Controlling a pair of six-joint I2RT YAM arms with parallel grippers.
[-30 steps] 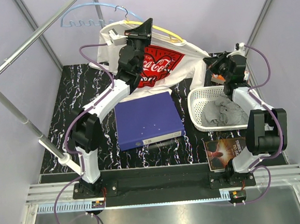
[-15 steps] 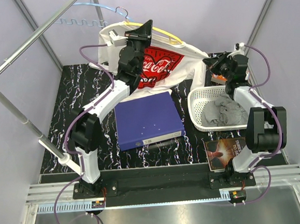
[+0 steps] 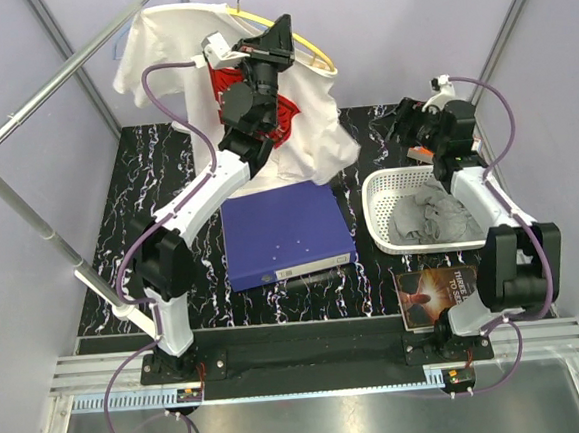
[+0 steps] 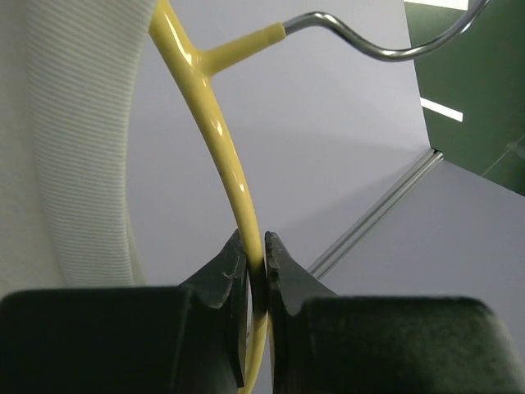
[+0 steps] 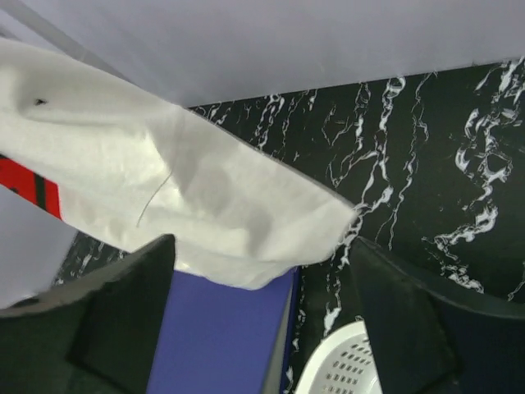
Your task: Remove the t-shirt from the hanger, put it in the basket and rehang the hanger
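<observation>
The left hand is pinched shut on the slim yellow plastic hanger, its two black fingertips meeting on the glossy arm just below the fork where the steel hook branches off. It holds the hanger high over the far side of the worktop. The white t-shirt with a red print is draped on the hanger, one side spread toward the grey metal rail and the other hanging down to a loose corner above the far edge of the blue ring binder.

The right hand is spread wide with nothing in it, facing that hanging corner.

The grip looks the weak point – a narrow pinch on a smooth, round bar. A pull on the cloth could swing the hanger in the fingers or slide it out. The ribbed neckband may also catch on the hanger's shoulder, so that shirt and hanger come away together. Whether the cloth touches the rail I cannot tell; a snag there would resist any pull.

The black white-veined marbled worktop also carries a white plastic basket holding grey cloth, and a dark booklet lies at its near edge – pale lilac walls enclose it all.
</observation>
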